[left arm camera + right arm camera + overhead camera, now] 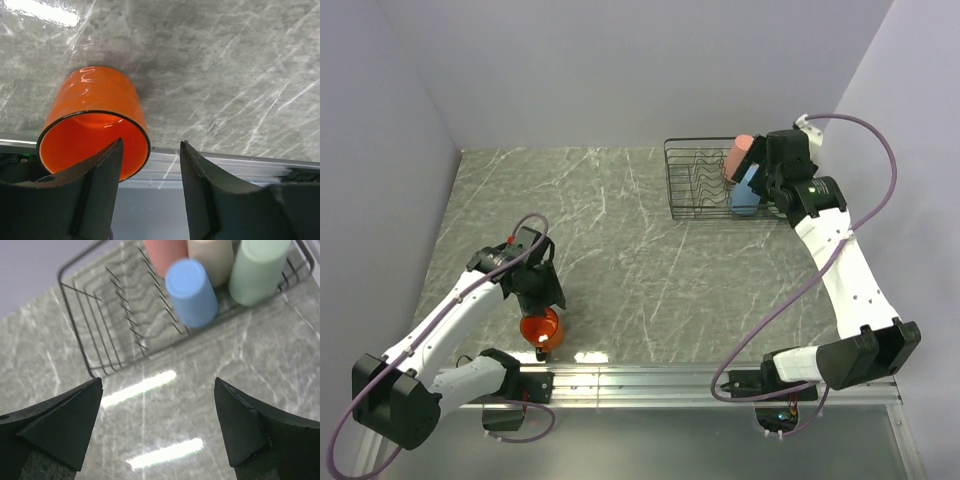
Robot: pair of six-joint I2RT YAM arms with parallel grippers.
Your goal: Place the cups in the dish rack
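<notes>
The orange mug (539,327) sits near the table's front edge, its mouth facing the left wrist camera (93,122). My left gripper (549,312) is open at its rim (151,145): the left finger is over the mouth, the right finger is outside, and neither presses the wall. The black wire dish rack (692,180) stands at the back right. In the right wrist view the rack (85,340) holds a salmon pink cup (166,255), a beige cup (211,257), a pale green cup (257,271) and a light blue cup (191,292), bottoms up. My right gripper (158,383) is open and empty above the table beside the rack.
A metal rail (650,380) runs along the table's near edge, right beside the mug (225,162). Walls close the table at the left, back and right. The left half of the rack shows only its wavy slot wires (125,315).
</notes>
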